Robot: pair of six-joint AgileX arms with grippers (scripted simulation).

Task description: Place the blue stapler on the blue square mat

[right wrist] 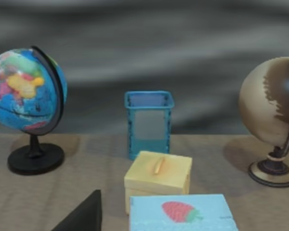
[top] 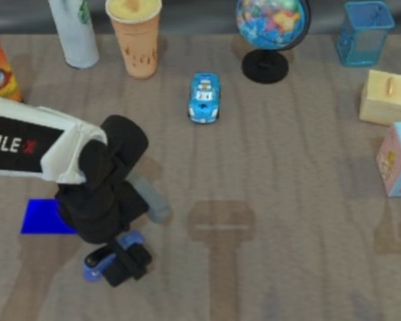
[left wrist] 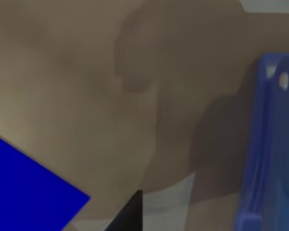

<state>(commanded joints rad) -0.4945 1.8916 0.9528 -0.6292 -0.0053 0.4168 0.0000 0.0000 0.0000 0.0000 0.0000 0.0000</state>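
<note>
The blue stapler (top: 93, 267) is near the table's front left, slanted, with both ends sticking out from under my left gripper (top: 123, 261). That gripper looks open over the stapler across its middle. In the left wrist view the stapler (left wrist: 269, 154) fills one side, with one black finger (left wrist: 130, 216) beside it. The blue square mat (top: 45, 216) lies flat just left of and behind the stapler, partly hidden by the arm; its corner shows as the mat (left wrist: 24, 192). My right arm is outside the top view, parked; only one black finger (right wrist: 86, 216) shows.
A toy car (top: 204, 97) sits mid-table. Along the back stand a white bottle (top: 73, 30), an orange cup (top: 135, 37), a globe (top: 271, 27) and a mesh cup (top: 365, 32). At the right are a yellow box (top: 385, 97) and a strawberry box (top: 399, 159).
</note>
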